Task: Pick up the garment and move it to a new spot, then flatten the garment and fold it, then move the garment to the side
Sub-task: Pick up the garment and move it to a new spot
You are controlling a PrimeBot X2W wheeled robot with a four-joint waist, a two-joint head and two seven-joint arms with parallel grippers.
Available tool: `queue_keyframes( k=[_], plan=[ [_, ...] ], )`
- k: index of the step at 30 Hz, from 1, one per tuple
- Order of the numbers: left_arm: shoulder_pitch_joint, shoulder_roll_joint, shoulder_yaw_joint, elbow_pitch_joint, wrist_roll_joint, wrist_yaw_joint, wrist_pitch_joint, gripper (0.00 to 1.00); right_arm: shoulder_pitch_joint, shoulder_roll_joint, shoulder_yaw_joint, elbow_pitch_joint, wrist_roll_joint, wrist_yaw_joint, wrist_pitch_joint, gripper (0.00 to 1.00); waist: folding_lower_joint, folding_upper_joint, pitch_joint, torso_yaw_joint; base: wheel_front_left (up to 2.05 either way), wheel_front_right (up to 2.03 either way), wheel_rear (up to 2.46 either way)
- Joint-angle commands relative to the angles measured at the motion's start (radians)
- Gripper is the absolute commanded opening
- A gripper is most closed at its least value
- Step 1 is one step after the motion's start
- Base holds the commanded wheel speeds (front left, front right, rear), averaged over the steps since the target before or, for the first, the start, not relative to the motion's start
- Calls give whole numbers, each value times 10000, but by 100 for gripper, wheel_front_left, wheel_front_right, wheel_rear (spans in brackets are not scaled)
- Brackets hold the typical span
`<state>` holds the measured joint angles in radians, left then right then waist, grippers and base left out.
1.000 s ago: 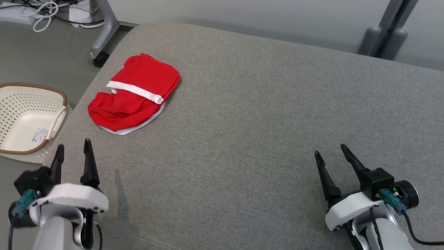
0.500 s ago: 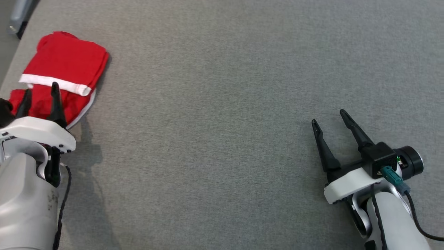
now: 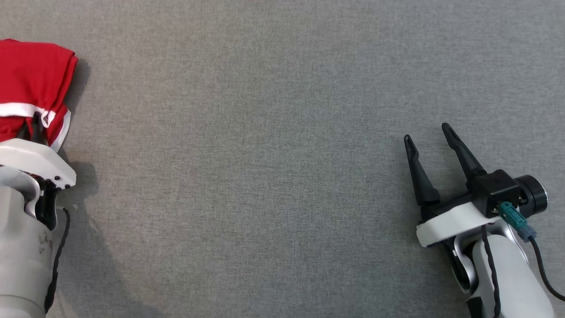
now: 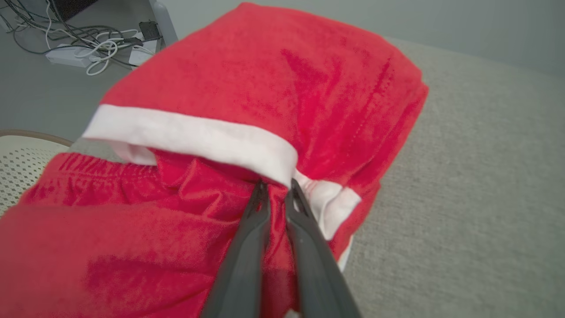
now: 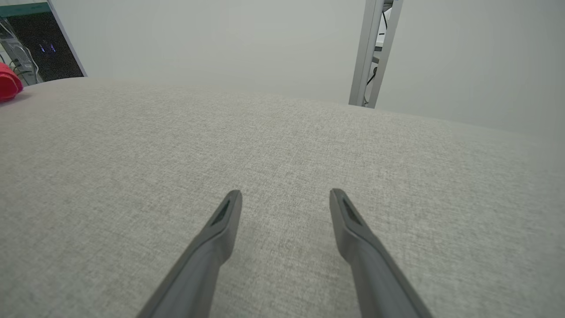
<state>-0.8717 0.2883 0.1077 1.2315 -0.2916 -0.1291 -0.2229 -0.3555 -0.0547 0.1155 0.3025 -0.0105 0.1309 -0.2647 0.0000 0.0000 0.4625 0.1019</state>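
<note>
At the far left of the grey fabric-covered bench (image 3: 265, 154) lies the garment (image 3: 31, 79), a bunched red piece with a white band (image 4: 190, 139) running across it. It sits close to the bench's left edge; past that edge the left wrist view shows the rim of a pale perforated basket (image 4: 22, 163) and a tangle of cables (image 4: 88, 48) on the floor. The left fingers (image 3: 37, 128) have their tips buried in the cloth. Seen from the wrist, the left fingers (image 4: 258, 229) are drawn nearly together, with a pinch of red fabric clamped between them just under the white band. Gripping at a raised fold near the band looks like a sensible choice, since loose cloth gives the narrow tips something to bite, whereas a flat layer would slip. The garment rests on the bench, not lifted, so the pick-up looks to have only begun, and the move, the flattening and the folding all remain. The middle of the bench is bare, which makes it the likely new spot. On the right, well apart from the garment, the right fingers (image 3: 421, 174) are spread wide and hold nothing, low over the fabric and pointing away from the robot. From their own wrist the right fingers (image 5: 212, 247) frame only bench, with a metal post (image 5: 371, 53) beyond, probably waiting until a second corner needs holding.
</note>
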Motion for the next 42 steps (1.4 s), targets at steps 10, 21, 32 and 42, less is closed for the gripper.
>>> queue_keyframes(
  k=[10, 21, 32, 42],
  plan=[
    [-688, -556, -1114, -1908, 219, -15, -430, 0, 439, 16, -262, 260, 653, -3, 10, 100, 0, 0, -1209, -409, 0, 0, 0],
    [571, -2122, -4127, -4058, -667, -17, -428, 0, 875, 14, -314, 545, 1490, -3, 9, 100, 0, 0, -2162, -1177, 0, 0, 0],
    [2598, -2335, -6828, -4817, -1955, 132, -428, 100, 1115, 15, -181, 724, 1739, -3, 9, 100, 0, 0, -2492, -1690, 0, 0, 0],
    [4965, -2117, -5009, -5762, -1487, 1038, -431, 100, 1495, 13, -35, 935, 1889, -3, 9, 100, 0, 0, -3253, -1607, 0, 0, 0]
  ],
)
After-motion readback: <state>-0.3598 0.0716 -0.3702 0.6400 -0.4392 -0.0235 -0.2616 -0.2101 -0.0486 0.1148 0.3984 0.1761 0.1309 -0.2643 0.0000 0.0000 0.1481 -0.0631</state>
